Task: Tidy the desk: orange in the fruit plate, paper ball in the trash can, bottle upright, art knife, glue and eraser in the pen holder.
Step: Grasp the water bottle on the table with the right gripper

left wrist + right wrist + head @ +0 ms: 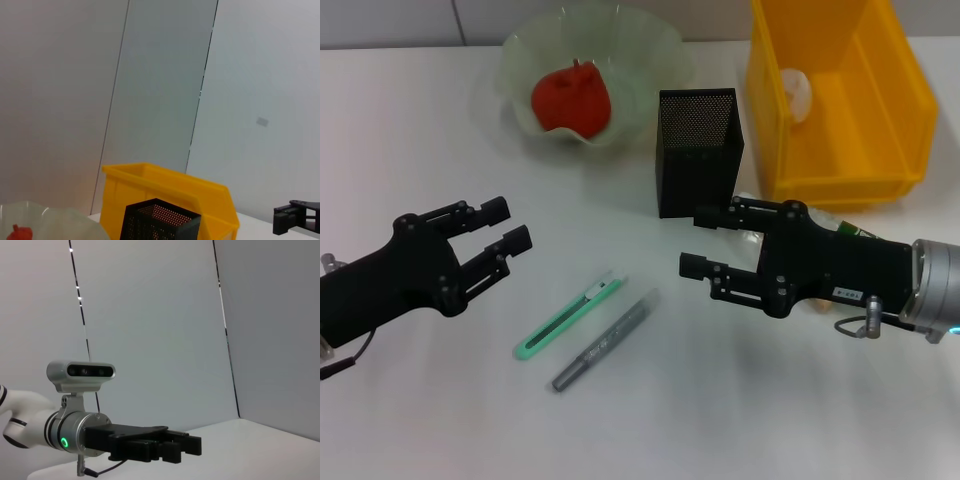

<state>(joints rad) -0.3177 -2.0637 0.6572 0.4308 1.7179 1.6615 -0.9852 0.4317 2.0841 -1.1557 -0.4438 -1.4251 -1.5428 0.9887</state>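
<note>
Both claws part open, nothing in either. Left gripper hovers at 9 o'clock of the desk, fingers aimed toward 2. Right gripper hovers just past centre toward 3, fingers aimed at 9, tips level with the base of the black mesh pen holder.

Under the right gripper's body a bottle lies on its side, mostly hidden; only a bit of green shows.

At 6–7 of centre: green art knife and a grey pen-shaped stick, probably the glue, lying parallel, close but apart.

At 11–12: the red-orange fruit sits in the frosted fruit plate. At 1–2: the paper ball is in the yellow bin. Both look done.

Risks:
- Right arm dropping blind could roll or shove the bottle under it.
- Right fingertips are near the pen holder; a swing could tip it.
- Knife and stick sit close, so a wide grab may catch both.

Count: 2 grippers, 1 fruit, 1 plate, 1 bin, 1 paper ball, 1 holder, 1 knife, 1 stick, 1 bottle. Eraser: can't see one.
</note>
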